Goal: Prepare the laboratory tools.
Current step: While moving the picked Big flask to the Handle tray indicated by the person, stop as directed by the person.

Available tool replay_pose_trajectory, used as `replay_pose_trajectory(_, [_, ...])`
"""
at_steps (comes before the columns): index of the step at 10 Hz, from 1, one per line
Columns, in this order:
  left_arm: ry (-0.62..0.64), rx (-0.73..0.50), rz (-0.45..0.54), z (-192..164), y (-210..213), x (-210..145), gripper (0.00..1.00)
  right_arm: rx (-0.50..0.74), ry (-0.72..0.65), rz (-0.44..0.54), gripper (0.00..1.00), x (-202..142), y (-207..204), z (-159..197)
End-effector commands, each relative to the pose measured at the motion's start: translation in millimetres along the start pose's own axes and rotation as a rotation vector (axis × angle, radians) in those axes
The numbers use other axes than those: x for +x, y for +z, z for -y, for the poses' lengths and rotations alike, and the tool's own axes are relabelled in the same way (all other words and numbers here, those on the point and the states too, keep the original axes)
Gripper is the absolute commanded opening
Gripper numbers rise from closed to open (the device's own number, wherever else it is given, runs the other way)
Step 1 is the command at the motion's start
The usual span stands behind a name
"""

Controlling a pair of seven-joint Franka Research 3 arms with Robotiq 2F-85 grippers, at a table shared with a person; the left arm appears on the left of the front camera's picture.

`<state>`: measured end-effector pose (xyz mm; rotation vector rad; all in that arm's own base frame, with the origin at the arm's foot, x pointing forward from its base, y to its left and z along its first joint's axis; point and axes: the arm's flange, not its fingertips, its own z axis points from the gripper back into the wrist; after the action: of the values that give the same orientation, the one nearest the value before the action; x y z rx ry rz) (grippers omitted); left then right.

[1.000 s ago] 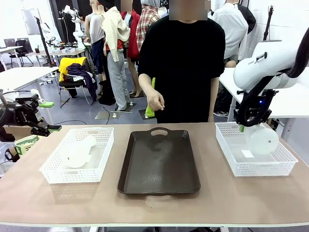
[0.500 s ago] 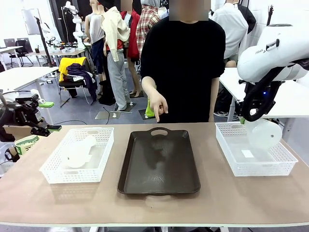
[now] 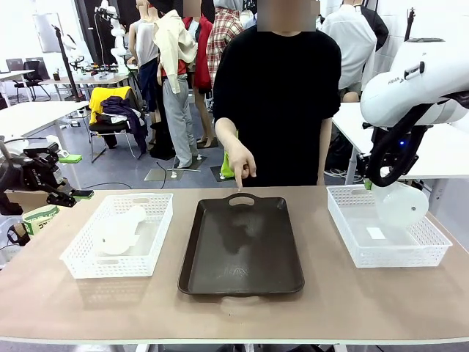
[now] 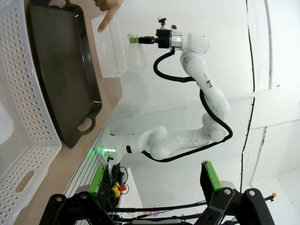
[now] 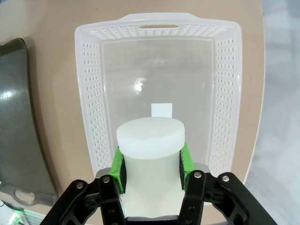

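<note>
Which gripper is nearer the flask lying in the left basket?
Left. Left gripper hovers open beside the flask's basket; right gripper grips the other flask above the opposite basket.

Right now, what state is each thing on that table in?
Held flask, lifted above right basket.
Right end effector, shut on held flask's neck.
Left end effector, open, holding nothing.
Other flask, lying on its side in left basket.
Tray, lying flat, person's hand pointing at its far handle.
</note>
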<state>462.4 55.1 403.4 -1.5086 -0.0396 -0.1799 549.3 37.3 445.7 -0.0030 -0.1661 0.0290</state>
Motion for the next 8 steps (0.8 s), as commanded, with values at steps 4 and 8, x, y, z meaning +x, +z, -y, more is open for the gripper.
replay_pose_trajectory(4, [-0.005,0.008,0.006,2,0,0,1.0,0.03,0.043,0.051,0.0,0,12,-18])
replay_pose_trajectory(8, [-0.005,0.008,0.006,2,0,0,1.0,0.134,0.268,0.197,0.0,9,68,-115])
